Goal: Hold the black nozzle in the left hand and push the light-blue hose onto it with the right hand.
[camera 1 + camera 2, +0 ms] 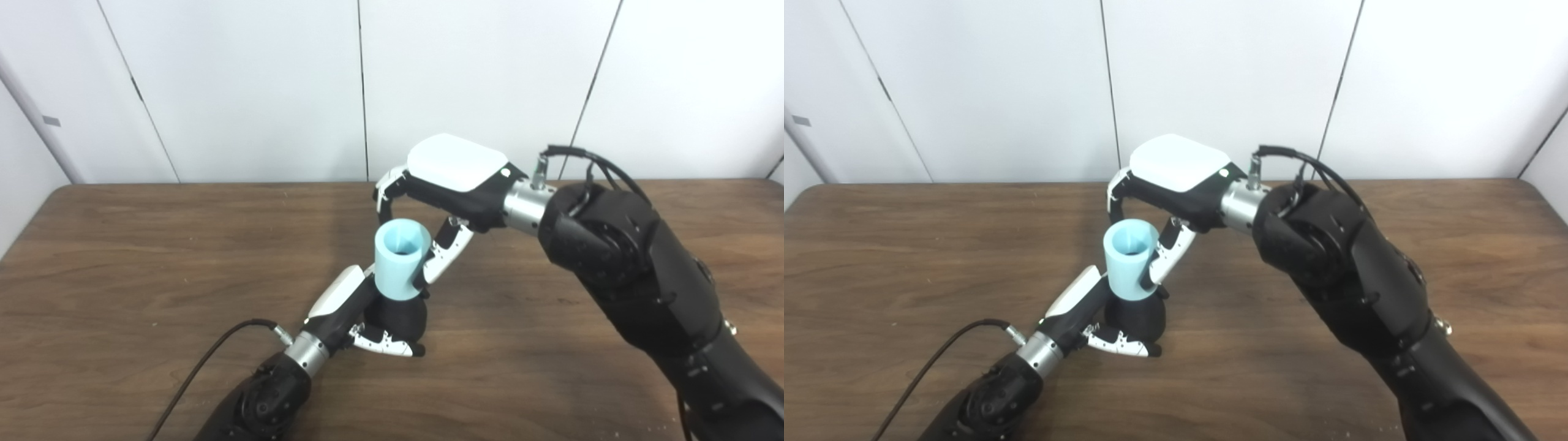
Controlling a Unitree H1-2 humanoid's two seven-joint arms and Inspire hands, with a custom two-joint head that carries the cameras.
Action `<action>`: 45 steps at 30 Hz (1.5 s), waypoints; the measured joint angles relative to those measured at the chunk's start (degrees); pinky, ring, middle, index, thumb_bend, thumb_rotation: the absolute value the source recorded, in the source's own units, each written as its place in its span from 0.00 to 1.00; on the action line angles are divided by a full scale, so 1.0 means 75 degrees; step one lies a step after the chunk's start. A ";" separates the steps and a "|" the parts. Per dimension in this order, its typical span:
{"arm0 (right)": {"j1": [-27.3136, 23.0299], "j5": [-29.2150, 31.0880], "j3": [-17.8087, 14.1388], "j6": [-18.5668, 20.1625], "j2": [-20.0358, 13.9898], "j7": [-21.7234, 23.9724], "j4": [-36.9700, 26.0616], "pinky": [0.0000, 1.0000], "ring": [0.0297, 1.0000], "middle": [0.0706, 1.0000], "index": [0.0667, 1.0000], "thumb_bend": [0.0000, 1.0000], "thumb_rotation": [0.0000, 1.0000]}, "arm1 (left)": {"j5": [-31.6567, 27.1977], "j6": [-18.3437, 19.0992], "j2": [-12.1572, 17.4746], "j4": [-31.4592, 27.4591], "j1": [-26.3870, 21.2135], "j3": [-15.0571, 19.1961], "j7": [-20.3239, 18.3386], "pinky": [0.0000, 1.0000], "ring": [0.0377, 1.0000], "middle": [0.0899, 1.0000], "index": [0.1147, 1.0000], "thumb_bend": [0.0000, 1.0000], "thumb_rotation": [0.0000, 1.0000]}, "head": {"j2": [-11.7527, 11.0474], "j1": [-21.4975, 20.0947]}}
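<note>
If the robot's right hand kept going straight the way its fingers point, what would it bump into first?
The right hand points leftward, fingers opening around the light-blue hose. Going on, it would probably push the hose sideways on the black nozzle held by the left hand. Depth is hard to judge.

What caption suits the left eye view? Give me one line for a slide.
Left hand grips the black nozzle on the wooden table while the right hand lets go of the light-blue hose upright on top.

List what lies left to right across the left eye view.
Black cable → left hand → light-blue hose → right hand → right arm.
</note>
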 measured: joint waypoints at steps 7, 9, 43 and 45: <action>0.0391 -0.0295 -0.0355 -0.1667 0.0165 -0.2014 0.0360 0.91 0.90 0.89 0.80 0.87 0.34 | -0.0001 0.0001 0.0001 0.0001 -0.0002 0.0001 -0.0010 1.00 0.96 0.82 0.42 0.49 0.09 | 0.0000 0.0035; 0.0450 -0.0317 -0.0455 -0.1866 0.0162 -0.2222 0.0413 0.93 0.91 0.90 0.80 0.86 0.33 | -0.0001 0.0002 0.0001 -0.0001 -0.0002 0.0001 -0.0011 1.00 0.96 0.82 0.42 0.49 0.09 | 0.0000 0.0024; 0.1660 0.0459 -0.0093 -0.3760 -0.0119 -0.2724 0.1294 0.87 0.91 0.91 0.89 0.77 0.28 | -0.0031 0.0029 0.0020 -0.0038 0.0016 0.0008 -0.0048 1.00 0.96 0.82 0.42 0.49 0.09 | 0.0070 0.0059; 0.1658 0.0516 -0.0086 -0.3741 -0.0141 -0.2620 0.1294 0.87 0.92 0.92 0.91 0.73 0.32 | -0.0066 0.0081 0.0027 -0.0084 0.0054 0.0007 -0.0054 1.00 0.96 0.82 0.42 0.49 0.09 | 0.0082 0.0047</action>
